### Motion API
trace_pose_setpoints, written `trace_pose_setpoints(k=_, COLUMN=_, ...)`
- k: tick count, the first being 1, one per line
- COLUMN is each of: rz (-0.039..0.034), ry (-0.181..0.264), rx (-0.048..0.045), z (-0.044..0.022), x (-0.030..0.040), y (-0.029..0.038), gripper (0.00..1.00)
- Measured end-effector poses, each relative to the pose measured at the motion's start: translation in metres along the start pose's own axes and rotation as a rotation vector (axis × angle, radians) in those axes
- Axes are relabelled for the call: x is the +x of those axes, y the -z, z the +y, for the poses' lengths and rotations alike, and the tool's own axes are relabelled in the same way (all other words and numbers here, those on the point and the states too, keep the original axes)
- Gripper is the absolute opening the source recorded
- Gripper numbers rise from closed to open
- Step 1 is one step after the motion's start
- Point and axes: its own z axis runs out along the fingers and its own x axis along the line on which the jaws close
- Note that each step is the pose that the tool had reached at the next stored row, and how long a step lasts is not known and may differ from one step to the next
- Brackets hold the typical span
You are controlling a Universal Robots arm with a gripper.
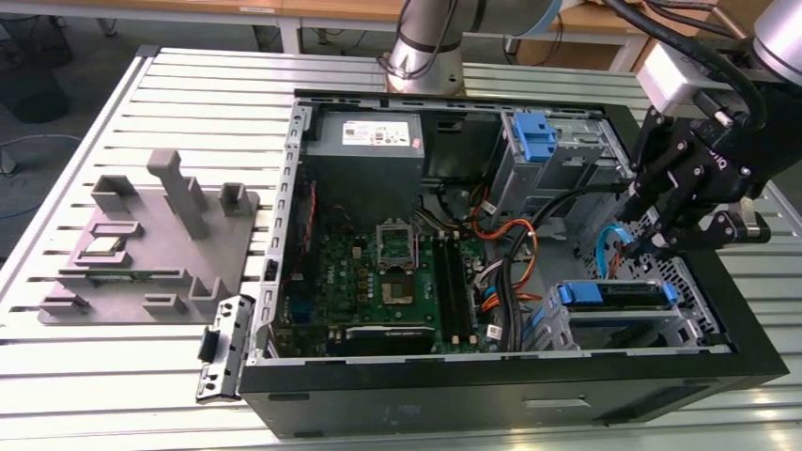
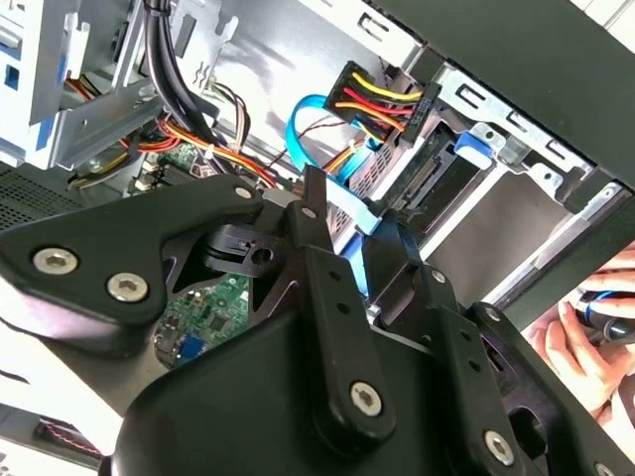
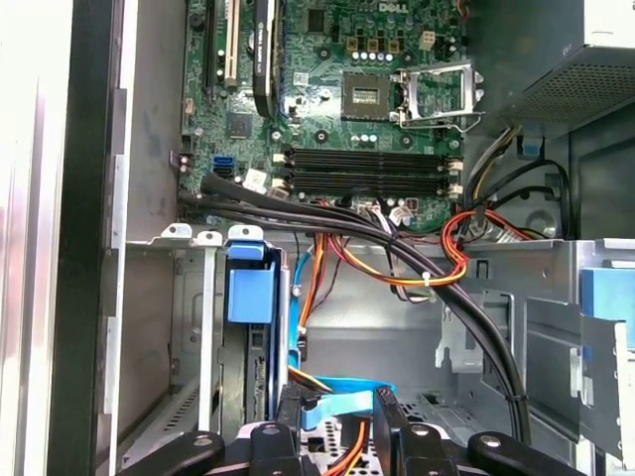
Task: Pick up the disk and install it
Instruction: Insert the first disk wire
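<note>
The disk (image 1: 610,294), silver with blue rails, stands on edge in the drive bay at the near corner of the open computer case (image 1: 501,395), on the exterior view's right. In the second wrist view the disk (image 2: 442,183) has a black plug with red and yellow wires at its end. My gripper (image 1: 660,246) hangs just above and behind that bay. In both wrist views its black fingers (image 2: 397,248) stand a little apart, and a flat blue cable (image 2: 342,208) crosses the gap. My gripper (image 3: 337,405) grips nothing that I can see.
Inside the case are a green motherboard (image 1: 376,282), a grey power-supply box (image 1: 363,134), a blue-latched cage (image 1: 532,136) and bundles of black and orange cables (image 3: 437,278). A grey fixture (image 1: 150,244) sits on the slotted table. A person's hand (image 2: 595,327) is beside the case.
</note>
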Motion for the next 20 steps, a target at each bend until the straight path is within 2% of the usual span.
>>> trace_pose_setpoints(k=2, rz=0.0020, ry=0.000, rx=0.0000, z=0.0000, x=0.0002, y=-0.0011, gripper=0.42)
trace_pose_setpoints(k=8, rz=0.0183, ry=-0.001, rx=-0.0001, z=-0.0002, x=0.0006, y=-0.0049, gripper=0.42)
trace_pose_setpoints(k=16, rz=0.0192, ry=-0.001, rx=-0.0002, z=-0.0002, x=0.0006, y=-0.0049, gripper=0.42)
trace_pose_setpoints(k=17, rz=0.0192, ry=-0.001, rx=-0.0002, z=-0.0002, x=0.0006, y=-0.0049, gripper=0.41)
trace_pose_setpoints(k=18, rz=0.0193, ry=-0.001, rx=-0.0002, z=-0.0002, x=0.0006, y=-0.0049, gripper=0.35)
trace_pose_setpoints(k=20, rz=0.0195, ry=-0.001, rx=-0.0002, z=-0.0002, x=0.0006, y=-0.0049, gripper=0.35)
